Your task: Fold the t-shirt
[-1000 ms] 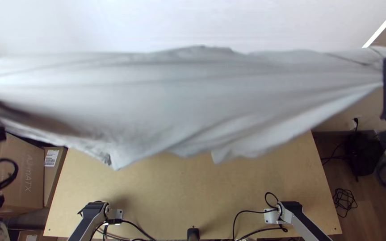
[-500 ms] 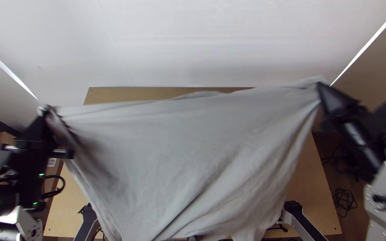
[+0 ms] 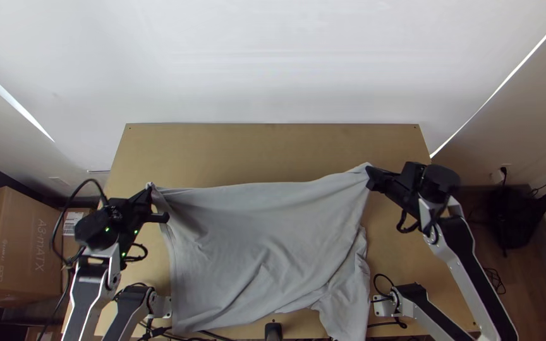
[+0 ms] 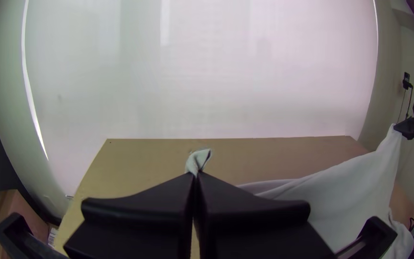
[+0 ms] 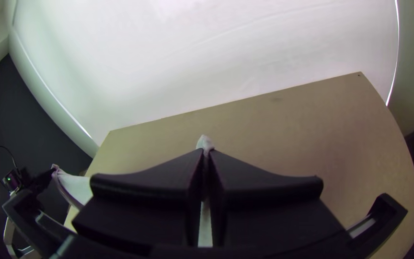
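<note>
A light grey cloth t-shirt (image 3: pixel 260 246) is stretched between the two grippers over the light wooden surface (image 3: pixel 273 148), opened out in a broad sheet. The left gripper, with wide flat black fingers (image 3: pixel 149 188), pinches one far corner of the cloth; the right gripper, of the same flat black make (image 3: pixel 369 173), pinches the other. Which part of the garment each corner is, I cannot tell.

Between them the far edge runs nearly straight, rising a little toward the right gripper. Creases slant across the middle, and the side below the right gripper falls in loose, rumpled folds. The cloth reaches down between the arms' bases, with a narrow flap at the near edge on the right side.

In the left wrist view, the left gripper (image 4: pixel 195 175) has its fingers pressed together at the tips, a small tuft of grey cloth poking out beyond them. In the right wrist view, the right gripper (image 5: pixel 205 152) is closed on its corner the same way, with a strip of cloth visible between the fingers.
</note>
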Tool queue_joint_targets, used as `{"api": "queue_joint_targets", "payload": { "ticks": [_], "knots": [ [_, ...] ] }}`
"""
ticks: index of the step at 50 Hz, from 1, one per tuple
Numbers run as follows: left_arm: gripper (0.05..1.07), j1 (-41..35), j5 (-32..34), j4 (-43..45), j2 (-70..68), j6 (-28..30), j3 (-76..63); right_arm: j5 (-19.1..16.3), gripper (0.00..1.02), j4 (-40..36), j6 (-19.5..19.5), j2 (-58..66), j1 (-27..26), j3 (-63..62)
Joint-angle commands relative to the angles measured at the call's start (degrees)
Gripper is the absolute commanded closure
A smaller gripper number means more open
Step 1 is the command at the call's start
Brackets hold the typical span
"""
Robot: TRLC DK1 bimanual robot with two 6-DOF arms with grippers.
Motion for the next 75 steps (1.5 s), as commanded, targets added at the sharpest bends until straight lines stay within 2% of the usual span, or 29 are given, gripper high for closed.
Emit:
{"api": "queue_joint_targets", "payload": {
  "ticks": [1,11,22,41,60,61,63,65,68,70,72,75],
  "knots": [
    [1.05,-0.15,-0.01,6.85,8.16,-1.22,-1.16,1.33,1.0,5.15,1.21,6.83,0.06,-1.0],
    [1.05,0.21,-0.09,20.21,27.67,-0.96,1.3,2.47,1.0,12.53,0.59,22.65,-2.05,3.14],
    [1.05,0.73,-0.01,27.32,48.94,-1.31,10.7,3.61,1.0,13.5,0.5,38.29,-3.46,13.16],
    [1.05,0.91,-0.18,28.38,73.55,-3.77,32.94,5.02,1.0,15.34,-0.46,56.05,-4.34,29.15],
    [1.05,1.96,-2.03,27.32,84.63,-5.18,46.82,6.25,1.0,14.99,-0.38,66.16,-3.9,44.09],
    [1.05,1.96,-2.56,27.32,84.8,-5.18,47.35,6.25,0.99,14.99,-0.38,66.33,-3.9,44.62],
    [1.04,1.96,-4.49,27.24,85.15,-5.18,48.58,6.25,0.9,14.9,-0.38,66.42,-3.81,45.15],
    [0.94,2.05,-4.66,26.53,84.98,-5.18,49.55,6.43,0.68,14.99,-0.29,66.42,-3.81,45.5],
    [0.6,2.05,-5.02,25.92,84.45,-5.27,50.69,6.69,0.3,14.55,-0.29,66.24,-3.72,46.11],
    [0.33,1.96,-5.02,25.04,83.92,-5.27,51.66,6.69,0.12,13.5,-0.2,66.16,-3.72,46.73],
    [0.08,1.96,-4.93,23.81,83.83,-5.27,52.98,6.69,0.04,12.09,-0.2,65.98,-3.72,47.52],
    [0.09,1.96,-4.93,19.85,83.57,-5.27,55.52,6.69,0.04,11.74,-0.2,64.75,-3.9,47.52]
  ]
}}
